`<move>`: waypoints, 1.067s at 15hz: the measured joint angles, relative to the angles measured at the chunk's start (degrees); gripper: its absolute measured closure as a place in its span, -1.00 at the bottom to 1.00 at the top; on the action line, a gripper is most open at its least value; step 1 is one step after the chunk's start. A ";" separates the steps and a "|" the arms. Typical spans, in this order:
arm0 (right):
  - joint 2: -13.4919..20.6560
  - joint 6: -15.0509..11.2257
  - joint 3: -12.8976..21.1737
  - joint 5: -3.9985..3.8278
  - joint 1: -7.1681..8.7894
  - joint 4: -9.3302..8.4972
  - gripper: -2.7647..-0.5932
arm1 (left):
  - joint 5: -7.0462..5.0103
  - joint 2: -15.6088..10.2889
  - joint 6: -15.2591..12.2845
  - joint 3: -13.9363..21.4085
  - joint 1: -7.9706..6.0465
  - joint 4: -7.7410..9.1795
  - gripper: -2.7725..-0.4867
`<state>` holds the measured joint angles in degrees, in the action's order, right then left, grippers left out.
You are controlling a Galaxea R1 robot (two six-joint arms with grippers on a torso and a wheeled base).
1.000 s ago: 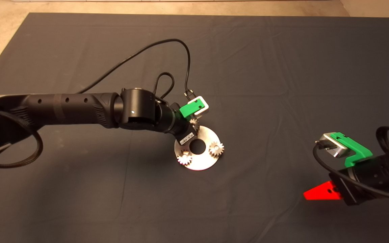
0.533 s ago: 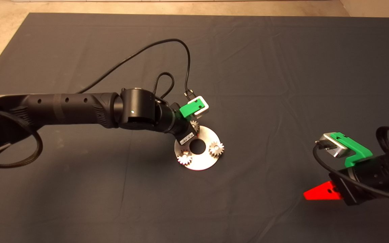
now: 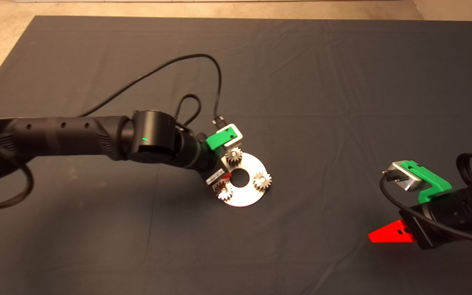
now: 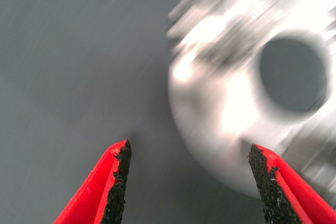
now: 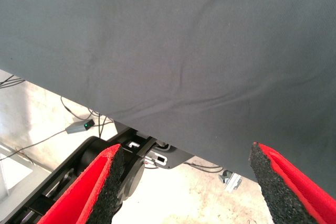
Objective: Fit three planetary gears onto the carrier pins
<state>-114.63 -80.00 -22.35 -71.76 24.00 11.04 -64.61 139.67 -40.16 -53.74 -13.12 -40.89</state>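
The flat silver disc point(image 3: 247, 196) with a large centre hole lies mid-mat. Three small planetary gears sit on it, one at the far side point(image 3: 234, 155), one at the right point(image 3: 262, 180) and one at the near left point(image 3: 223, 191). Each is seated over a carrier pin, and the pin top shows in the right gear's centre. My left gripper point(image 3: 224, 177) hovers over the disc's left rim, open and empty. In the left wrist view the disc point(image 4: 226, 124) is blurred between the spread fingers point(image 4: 118, 182). My right gripper point(image 3: 387, 236) is parked at the lower right, open.
The left arm's black cable point(image 3: 158, 71) loops over the mat behind the disc. In the right wrist view the mat's edge point(image 5: 173, 124) gives way to floor with cables and a black frame point(image 5: 105, 156).
The left arm has drawn back to the left and towards the near side. The far gear, which its wrist partly hid, now shows in full on the disc. The right arm has not moved.
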 joint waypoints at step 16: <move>-4.41 -3.41 -0.67 -15.89 8.72 4.88 -0.09 | -18.38 -26.23 -38.42 35.22 -16.95 23.56 0.00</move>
<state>-119.04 -83.41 -23.02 -87.65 32.72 15.92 -82.99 113.44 -78.58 -18.52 -30.07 -17.34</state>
